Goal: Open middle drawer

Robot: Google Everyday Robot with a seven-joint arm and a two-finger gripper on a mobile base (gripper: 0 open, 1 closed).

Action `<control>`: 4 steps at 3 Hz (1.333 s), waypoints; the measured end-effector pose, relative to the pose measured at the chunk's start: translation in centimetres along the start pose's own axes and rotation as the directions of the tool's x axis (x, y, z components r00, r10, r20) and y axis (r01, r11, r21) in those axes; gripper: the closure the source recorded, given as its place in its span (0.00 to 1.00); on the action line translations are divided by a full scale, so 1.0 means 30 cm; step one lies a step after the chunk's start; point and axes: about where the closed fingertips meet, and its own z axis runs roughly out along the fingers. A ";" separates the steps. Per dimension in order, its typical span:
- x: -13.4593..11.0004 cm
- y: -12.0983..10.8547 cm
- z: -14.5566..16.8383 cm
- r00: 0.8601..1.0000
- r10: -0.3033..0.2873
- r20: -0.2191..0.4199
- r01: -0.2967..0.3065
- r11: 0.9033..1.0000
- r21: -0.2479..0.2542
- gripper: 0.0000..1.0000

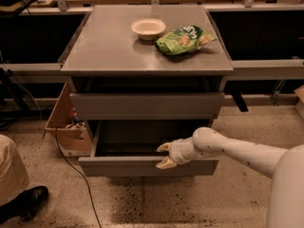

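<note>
Gripper (pixel 164 156), fingers spread, apparently straddles the front edge of the pulled-out middle drawer (pixel 123 166); with no handle, it could slip off.

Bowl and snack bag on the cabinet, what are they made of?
The bowl looks like matte cream plastic or paper; its dull surface fits either. The bag seems to be glossy green printed plastic film, judging by its crinkles and sheen. The robot's hand is at the open drawer.

The flat grey surface (pixel 107 44) carries a white bowl (pixel 148 28) and a green snack bag (pixel 183 38) just beside it, while the gripper (pixel 164 156) sits well below, out in front.
</note>
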 end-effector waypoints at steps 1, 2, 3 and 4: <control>-0.004 -0.001 -0.004 1.000 -0.007 -0.007 0.007 1.000 -0.012 0.36; -0.017 -0.007 -0.014 0.999 -0.028 -0.029 0.026 0.999 -0.048 0.13; -0.030 -0.005 -0.029 0.997 -0.050 -0.054 0.044 0.994 -0.099 0.00; -0.036 -0.006 -0.047 0.995 -0.063 -0.074 0.053 0.990 -0.129 0.00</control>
